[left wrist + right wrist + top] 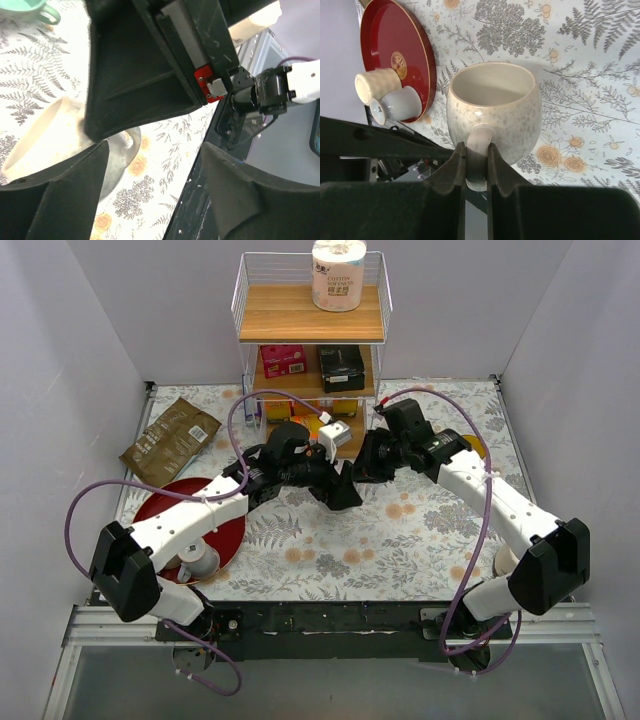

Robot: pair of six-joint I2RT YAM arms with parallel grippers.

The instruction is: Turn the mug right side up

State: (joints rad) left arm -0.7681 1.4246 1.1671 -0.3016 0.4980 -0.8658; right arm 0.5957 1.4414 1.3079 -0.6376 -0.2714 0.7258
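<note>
A speckled cream mug (492,112) hangs over the floral cloth with its open mouth in plain sight in the right wrist view. My right gripper (476,167) is shut on the mug's handle, one finger on each side. In the left wrist view the mug (42,137) sits tilted at the left, partly behind my left finger, under the black body of the right gripper (145,75). My left gripper (150,195) is open wide and empty, with the mug by its left jaw. In the top view both grippers, left (343,494) and right (364,470), meet at the table's middle and hide the mug.
A red plate (160,505) with two small cups (375,85) lies at the front left. A brown pouch (170,440) lies at the back left. A wire shelf (312,330) with a paper roll (338,275) stands at the back. A green cup (30,7) sits beyond the mug.
</note>
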